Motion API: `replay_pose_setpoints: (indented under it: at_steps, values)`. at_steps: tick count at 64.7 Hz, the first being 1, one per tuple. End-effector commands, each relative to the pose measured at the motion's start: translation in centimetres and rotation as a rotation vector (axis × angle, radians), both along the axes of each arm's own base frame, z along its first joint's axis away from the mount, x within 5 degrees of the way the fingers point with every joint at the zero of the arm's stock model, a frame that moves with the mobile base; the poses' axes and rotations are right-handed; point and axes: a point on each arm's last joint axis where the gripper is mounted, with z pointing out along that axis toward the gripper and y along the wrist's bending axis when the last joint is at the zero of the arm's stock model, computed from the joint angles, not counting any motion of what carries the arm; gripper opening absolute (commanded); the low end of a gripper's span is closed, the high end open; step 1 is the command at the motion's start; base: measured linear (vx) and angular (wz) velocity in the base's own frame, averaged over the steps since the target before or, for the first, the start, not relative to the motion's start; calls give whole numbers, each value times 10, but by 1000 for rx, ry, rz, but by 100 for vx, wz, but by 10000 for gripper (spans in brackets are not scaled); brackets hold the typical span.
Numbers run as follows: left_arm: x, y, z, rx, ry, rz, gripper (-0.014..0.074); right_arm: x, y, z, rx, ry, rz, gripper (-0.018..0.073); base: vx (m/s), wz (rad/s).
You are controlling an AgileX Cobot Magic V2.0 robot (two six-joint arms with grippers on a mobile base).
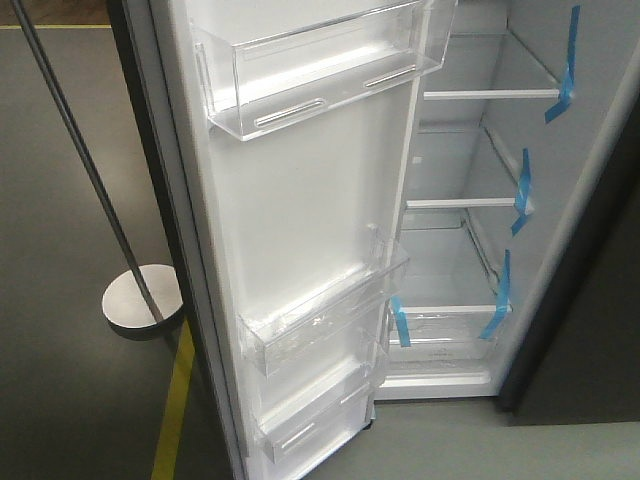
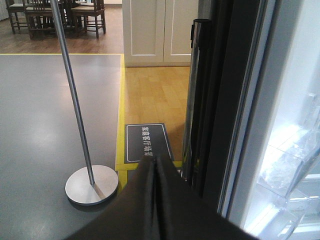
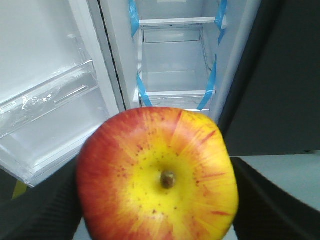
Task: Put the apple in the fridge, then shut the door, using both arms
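Observation:
The apple [image 3: 157, 175], red with a yellow patch round its stem, fills the lower right wrist view. My right gripper [image 3: 156, 202] is shut on it, with black fingers [image 3: 42, 207] at both sides. Beyond it the fridge [image 3: 175, 75] stands open, white inside, with blue tape on its shelves. The door [image 1: 300, 200] is swung wide, its clear bins facing me, and the fridge [image 1: 470, 200] interior lies to its right. My left gripper [image 2: 154, 165] is shut on nothing, well above the floor, facing just left of the door's [image 2: 235, 100] dark outer edge. Neither arm shows in the front view.
A metal pole on a round base [image 1: 140, 300] stands left of the door. A yellow floor line [image 1: 175, 400] runs beside it. A plain dark grey unit [image 1: 590, 330] adjoins the fridge on the right. White cabinets [image 2: 160, 30] stand farther off.

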Motion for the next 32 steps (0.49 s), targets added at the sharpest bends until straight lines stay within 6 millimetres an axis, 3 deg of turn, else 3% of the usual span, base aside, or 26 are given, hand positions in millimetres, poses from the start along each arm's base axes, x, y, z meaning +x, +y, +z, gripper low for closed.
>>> replay_pose_setpoints:
  at_steps: [1,32]
  values:
    - [1,-1,0,-8,-63,-8,-6,4,-2,14,-9,-97,-18,246,3,1]
    - [1,-1,0,-8,-63,-8,-6,4,-2,14,-9,-97,-18,246,4,1]
